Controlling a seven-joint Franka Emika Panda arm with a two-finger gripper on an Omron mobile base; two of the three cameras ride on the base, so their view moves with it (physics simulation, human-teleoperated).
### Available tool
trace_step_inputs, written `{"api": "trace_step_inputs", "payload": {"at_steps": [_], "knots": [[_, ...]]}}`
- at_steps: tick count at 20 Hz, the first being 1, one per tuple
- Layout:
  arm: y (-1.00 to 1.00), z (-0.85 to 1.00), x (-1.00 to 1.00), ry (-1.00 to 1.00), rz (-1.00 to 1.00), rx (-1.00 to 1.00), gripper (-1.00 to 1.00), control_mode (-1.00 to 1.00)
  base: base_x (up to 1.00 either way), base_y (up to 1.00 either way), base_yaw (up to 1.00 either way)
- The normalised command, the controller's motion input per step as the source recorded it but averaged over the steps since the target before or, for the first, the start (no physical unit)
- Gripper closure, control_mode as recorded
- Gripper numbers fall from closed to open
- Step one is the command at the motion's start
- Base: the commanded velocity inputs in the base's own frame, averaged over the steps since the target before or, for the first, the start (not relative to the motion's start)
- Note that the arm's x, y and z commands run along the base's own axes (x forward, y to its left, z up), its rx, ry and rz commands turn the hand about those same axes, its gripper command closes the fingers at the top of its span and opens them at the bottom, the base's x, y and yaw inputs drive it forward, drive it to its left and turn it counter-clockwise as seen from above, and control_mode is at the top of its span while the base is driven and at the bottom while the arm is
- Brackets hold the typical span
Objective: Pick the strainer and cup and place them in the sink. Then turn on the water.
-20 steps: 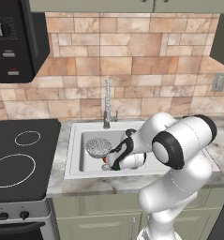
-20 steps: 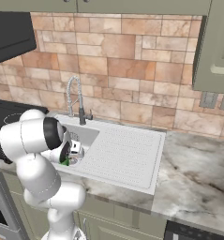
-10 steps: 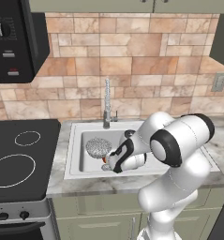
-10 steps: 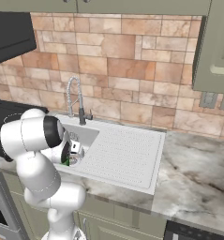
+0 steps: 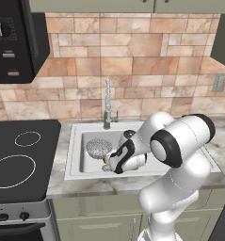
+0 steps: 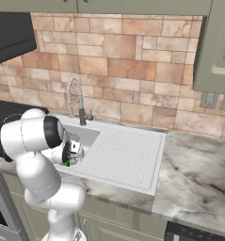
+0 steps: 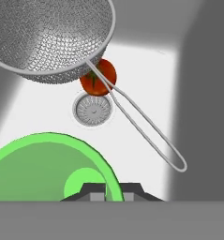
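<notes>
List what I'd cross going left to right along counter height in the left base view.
Stove → strainer → hand → arm

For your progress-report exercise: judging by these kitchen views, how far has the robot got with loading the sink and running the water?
Done: the strainer already lies in the sink, beside a small red tomato near the drain. In hand: the tool is shut on the rim of the cup, held low over the basin, not yet released. Left: let go of the cup, then work the faucet; no water shows yet.
</notes>
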Motion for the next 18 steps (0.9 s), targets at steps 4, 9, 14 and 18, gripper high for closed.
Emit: {"api": "trace_step_inputs", "payload": {"at_steps": [4,9,14,18], "knots": [[0.00,0.00,0.00,0.00,0.00,0.00,1.00,-1.00,0.00,0.00,0.00],[0.00,0.00,0.00,0.00,0.00,0.00,-1.00,-1.00,0.00,0.00,0.00],[0.00,0.00,0.00,0.00,0.00,0.00,-1.00,-1.00,0.00,0.00,0.00],[0.00,0.06,0.00,0.00,0.00,0.00,-1.00,-1.00,0.00,0.00,0.00]]}}
